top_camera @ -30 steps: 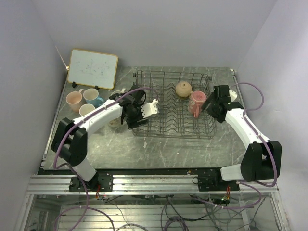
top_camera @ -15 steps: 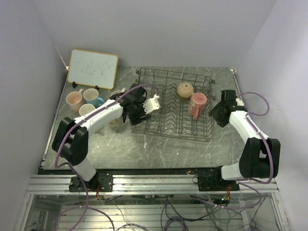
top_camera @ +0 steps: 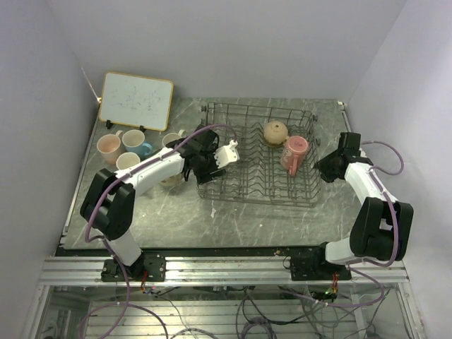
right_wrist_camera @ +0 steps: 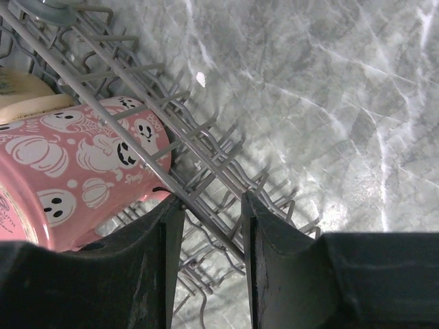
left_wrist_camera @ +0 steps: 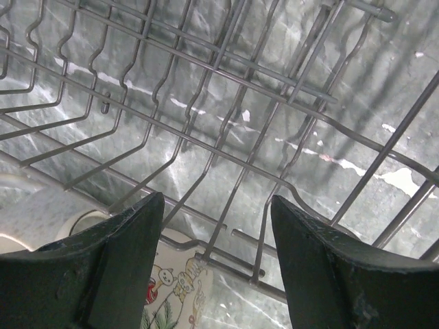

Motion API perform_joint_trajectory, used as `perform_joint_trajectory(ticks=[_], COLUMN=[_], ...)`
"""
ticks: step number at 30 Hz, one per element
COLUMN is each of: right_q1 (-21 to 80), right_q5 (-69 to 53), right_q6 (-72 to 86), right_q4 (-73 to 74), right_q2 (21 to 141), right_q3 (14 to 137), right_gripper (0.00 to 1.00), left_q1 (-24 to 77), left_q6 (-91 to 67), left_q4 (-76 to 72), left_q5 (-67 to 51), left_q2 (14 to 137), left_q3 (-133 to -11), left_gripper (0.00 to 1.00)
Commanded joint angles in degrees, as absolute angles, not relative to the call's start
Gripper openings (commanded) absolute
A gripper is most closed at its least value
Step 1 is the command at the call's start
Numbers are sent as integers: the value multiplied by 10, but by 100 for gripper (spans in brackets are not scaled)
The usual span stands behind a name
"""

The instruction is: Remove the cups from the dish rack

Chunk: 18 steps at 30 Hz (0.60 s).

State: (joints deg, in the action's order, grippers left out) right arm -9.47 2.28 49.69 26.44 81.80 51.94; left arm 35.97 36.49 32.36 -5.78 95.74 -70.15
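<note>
The dark wire dish rack point(top_camera: 247, 191) stands mid-table. It holds two cups: a tan one point(top_camera: 275, 131) and a dark pink one with ghost prints point(top_camera: 293, 150), also in the right wrist view point(right_wrist_camera: 75, 157). My left gripper point(top_camera: 219, 161) is open and empty over the rack's left end, above its floor wires point(left_wrist_camera: 206, 103). A cream cup with a cat drawing point(left_wrist_camera: 175, 295) shows below the jaws. My right gripper point(top_camera: 323, 169) grips the rack's right rim wire point(right_wrist_camera: 137, 144), just right of the pink cup.
Several cups stand on the table left of the rack: pale pink point(top_camera: 109, 146), cream-white point(top_camera: 133, 139), light blue point(top_camera: 145, 150) and others. A framed whiteboard point(top_camera: 135, 100) leans at the back left. Grey walls close in on both sides.
My right gripper has drawn back rightward from the pink cup to the rack's right rim. The rack has shifted slightly right, and the pink cup still leans as before. My left gripper moved slightly right.
</note>
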Motion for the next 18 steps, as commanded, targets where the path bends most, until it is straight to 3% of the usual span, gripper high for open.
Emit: perform_joint_trajectory(ticks=[1,15,18], right_q1=[-148,-219,-219], right_q5=[113,82,85], right_q6=[515,526,518], right_q4=[293,299,309], right_q2=[801,826,825], right_q3=[503,546,569], right_gripper=[32,31,37], left_q1=[359,388,390], left_q6=[364,340,333], left_q4=[296,303,309], left_q5=[-58,-157,-162], left_q2=[982,1045,1046], left_q3=[-695,-771,-790], left_gripper=[75,72,73])
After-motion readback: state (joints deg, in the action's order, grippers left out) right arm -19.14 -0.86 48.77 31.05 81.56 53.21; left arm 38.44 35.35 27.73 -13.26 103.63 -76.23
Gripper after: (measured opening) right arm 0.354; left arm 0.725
